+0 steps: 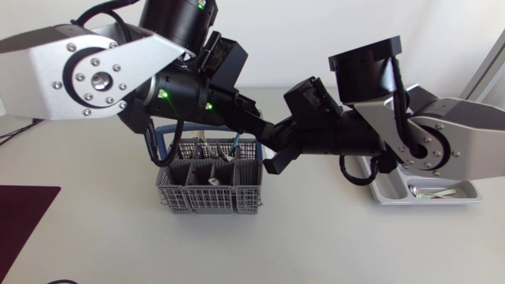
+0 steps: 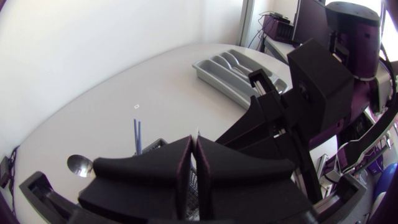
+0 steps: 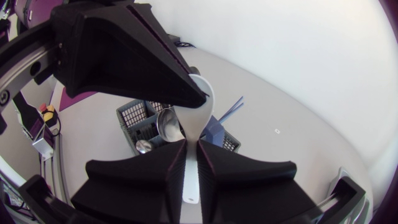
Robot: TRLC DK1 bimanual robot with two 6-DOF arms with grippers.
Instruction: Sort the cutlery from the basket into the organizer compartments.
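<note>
- Right gripper point(image 3: 191, 149) clamped the white plastic spoon point(image 3: 200, 121) by its handle
- Left gripper point(image 2: 194, 158) pinched narrow on its bowl, near the grey mesh cutlery basket point(image 1: 207, 193)

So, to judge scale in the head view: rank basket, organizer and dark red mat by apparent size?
1. The basket, by what shows.
2-3. Unsure: organizer partly hidden under the right arm, dark red mat cut off by the view's edge.
</note>
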